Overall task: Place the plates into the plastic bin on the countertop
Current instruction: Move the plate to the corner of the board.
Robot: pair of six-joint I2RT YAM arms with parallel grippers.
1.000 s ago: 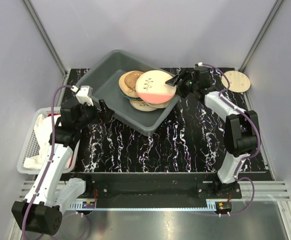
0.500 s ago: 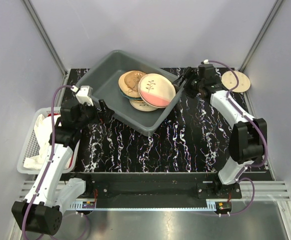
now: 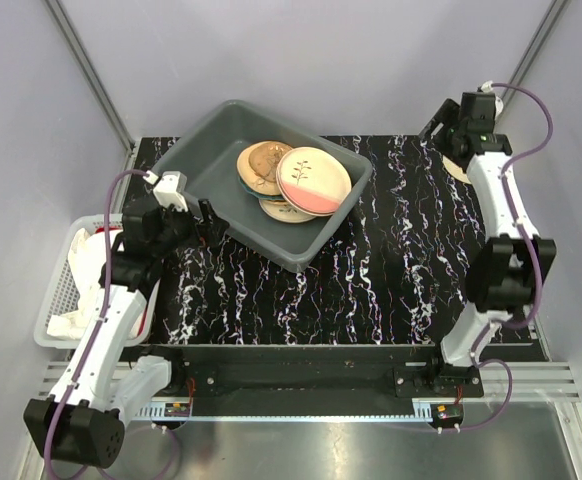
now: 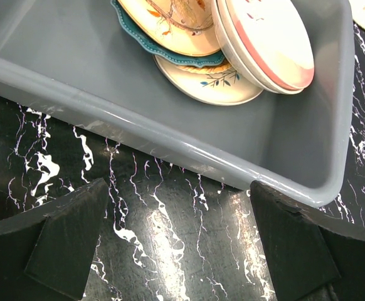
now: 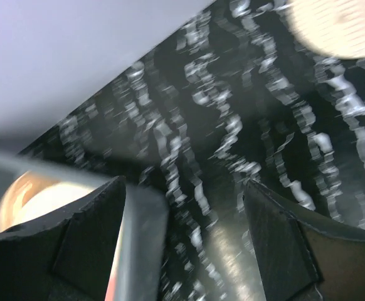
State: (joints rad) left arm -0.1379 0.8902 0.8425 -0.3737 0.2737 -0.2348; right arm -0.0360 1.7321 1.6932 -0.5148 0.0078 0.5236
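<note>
1. Swinging away from the large grey rectangular plastic bin [image 3: 199,165], the right arm [image 3: 501,200] is now reaching over the far right corner of the black, white-veined tabletop [image 3: 391,260]; a second ago it was working at the bin's right rim.
2. Its right jaws are standing wide open with nothing between them, hanging over a pale round wood-coloured plate [image 5: 333,25] that is lying on the tabletop well apart from the bin.
3. Inside the bin, the round cream-and-pink plate with a leaf sprig [image 3: 313,180] is resting on top of the pile, tilting slightly, no longer gripped as it was a second ago.
4. Beneath and beside it, an orange-tan round plate [image 3: 259,160], a teal-rimmed plate [image 4: 170,56] and a cream plate with a blue sprig [image 4: 214,81] are lying overlapped against the bin's right half.
5. On the left, the left jaws are gaping fully open and holding nothing, hovering over the tabletop just beside the bin's near wall, where they were a second ago.
6. At the left edge, a white mesh basket with pale cloth [image 3: 61,290] is sitting beside the left arm [image 3: 111,320].
</note>
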